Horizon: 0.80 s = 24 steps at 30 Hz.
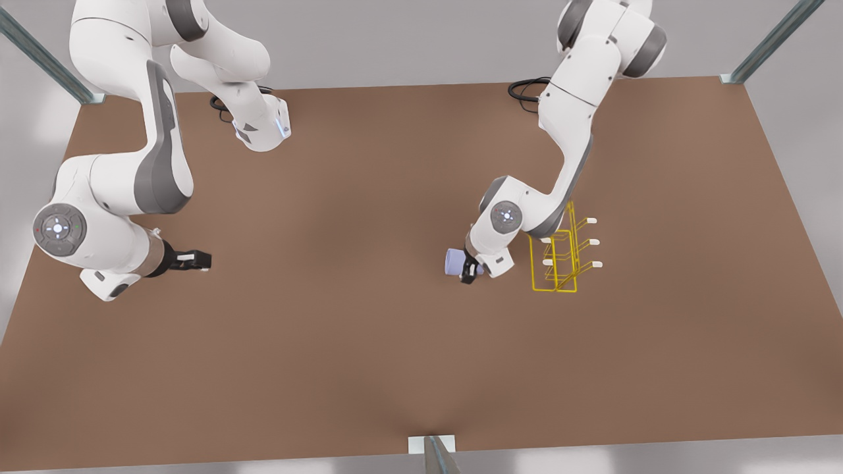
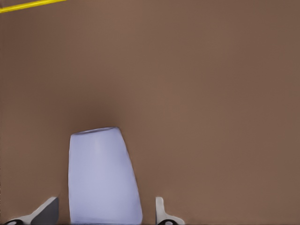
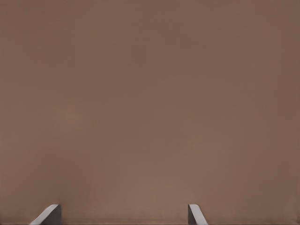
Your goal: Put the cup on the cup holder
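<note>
The lavender-blue cup [image 1: 456,262] is tipped on its side just above the table, left of the cup holder in the front view. My left gripper [image 1: 469,271] is shut on the cup. In the left wrist view the cup [image 2: 103,178] stands between the two fingertips of the left gripper [image 2: 107,202], narrow end pointing away. The yellow wire cup holder [image 1: 558,263] with white-tipped pegs stands right behind that arm's wrist; one of its wires [image 2: 33,4] crosses a corner of the left wrist view. My right gripper [image 1: 201,260] [image 3: 124,208] waits open at the front view's left.
The brown table [image 1: 342,342] stretches wide toward the front edge. Metal frame posts [image 1: 770,39] stand at the corners and one post [image 1: 435,454] at the middle of the front edge. Black cables [image 1: 527,89] lie by the arm bases at the back.
</note>
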Tool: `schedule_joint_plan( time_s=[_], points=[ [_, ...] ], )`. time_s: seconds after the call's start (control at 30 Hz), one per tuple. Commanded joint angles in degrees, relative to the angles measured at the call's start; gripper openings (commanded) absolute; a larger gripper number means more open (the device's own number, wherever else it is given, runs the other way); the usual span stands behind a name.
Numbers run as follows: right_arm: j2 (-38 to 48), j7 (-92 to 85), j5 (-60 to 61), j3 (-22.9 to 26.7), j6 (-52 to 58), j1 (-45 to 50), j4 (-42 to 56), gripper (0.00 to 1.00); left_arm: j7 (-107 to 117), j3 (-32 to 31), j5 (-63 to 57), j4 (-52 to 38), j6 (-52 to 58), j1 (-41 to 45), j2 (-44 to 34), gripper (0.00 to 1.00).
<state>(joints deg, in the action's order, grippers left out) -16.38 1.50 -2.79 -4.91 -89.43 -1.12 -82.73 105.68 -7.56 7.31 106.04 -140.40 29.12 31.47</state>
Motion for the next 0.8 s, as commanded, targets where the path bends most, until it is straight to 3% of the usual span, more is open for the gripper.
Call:
schedule_joint_plan(
  time_s=[0.0,0.67,0.73,0.77],
  points=[
    [-0.1,-4.4,0.0,0.0,1.1,0.0,0.0,1.0,27.2,-0.3,-0.4,0.0,0.3,0.5,0.7,1.0],
    [-0.8,-4.5,0.0,0.1,1.0,-0.6,0.0,1.0,25.5,-0.2,-0.6,1.4,-0.6,0.2,5.0,1.0],
    [-0.8,-4.5,0.0,0.1,1.0,-0.6,0.0,1.0,25.5,-0.2,-0.6,1.3,-0.1,0.2,4.8,0.57],
    [-0.8,-4.5,0.1,0.1,1.0,-0.6,0.0,1.0,25.5,-0.2,-0.6,1.3,-0.1,0.2,4.6,0.57]
  ],
)
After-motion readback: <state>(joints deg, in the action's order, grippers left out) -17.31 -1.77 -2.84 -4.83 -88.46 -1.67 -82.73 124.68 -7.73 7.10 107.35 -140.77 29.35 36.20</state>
